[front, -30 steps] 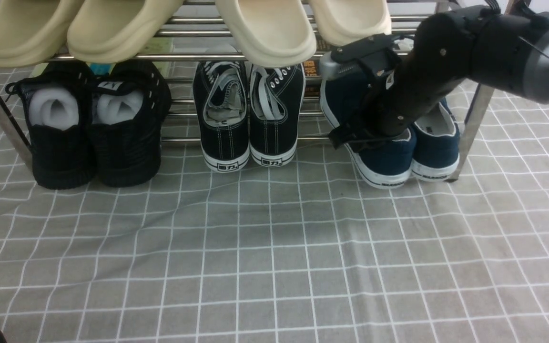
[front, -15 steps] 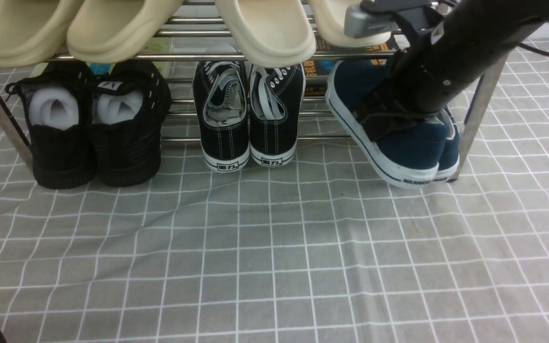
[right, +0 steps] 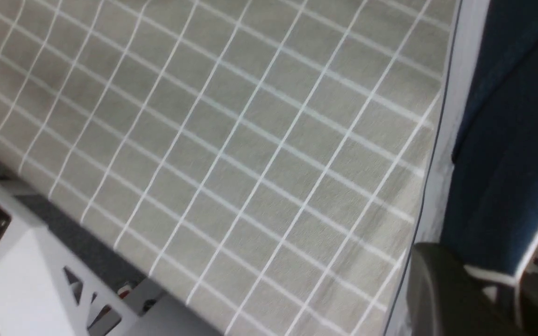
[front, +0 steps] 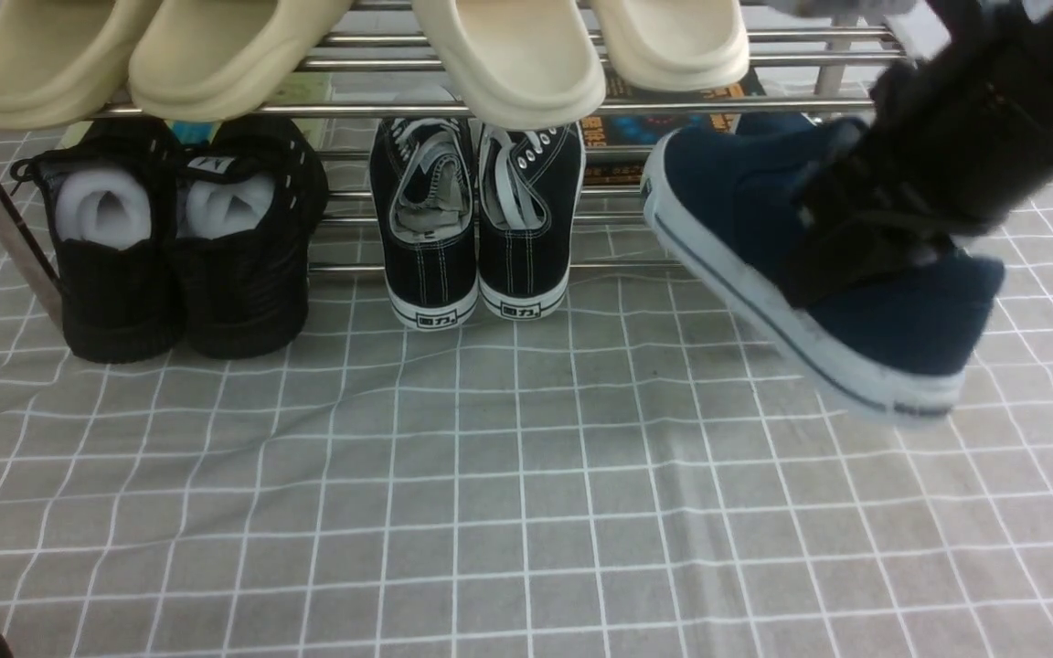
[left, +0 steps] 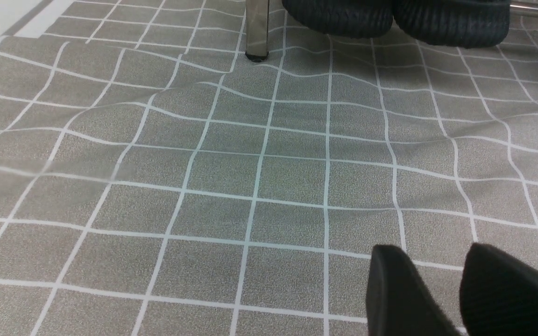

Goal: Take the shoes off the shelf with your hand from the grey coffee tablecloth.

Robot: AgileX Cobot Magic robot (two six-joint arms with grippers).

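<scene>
My right gripper [front: 865, 247] is shut on the side of a navy blue slip-on shoe [front: 764, 238] with a white sole. It holds the shoe tilted, toe up, in the air over the grey coffee tablecloth [front: 526, 475], in front of the shelf [front: 453, 108]. A bit of navy [front: 771, 122] shows behind its toe; I cannot tell if it is the second shoe. In the right wrist view one finger [right: 442, 289] presses the shoe's navy wall [right: 507, 140]. My left gripper [left: 432, 261] hovers low over the cloth, jaws a little apart and empty.
Black mesh sneakers [front: 179, 247] and black lace-up sneakers [front: 476, 219] stand on the lower tier. Cream slippers [front: 508, 55] lie on the upper tier. A shelf leg [left: 257, 28] stands on the wrinkled cloth. A white frame [right: 17, 261] lies past the cloth's edge.
My right arm has lifted the navy shoe off the lower tier and pulled it out to the right, towards the camera. The shoe now hangs clear of the shelf.
</scene>
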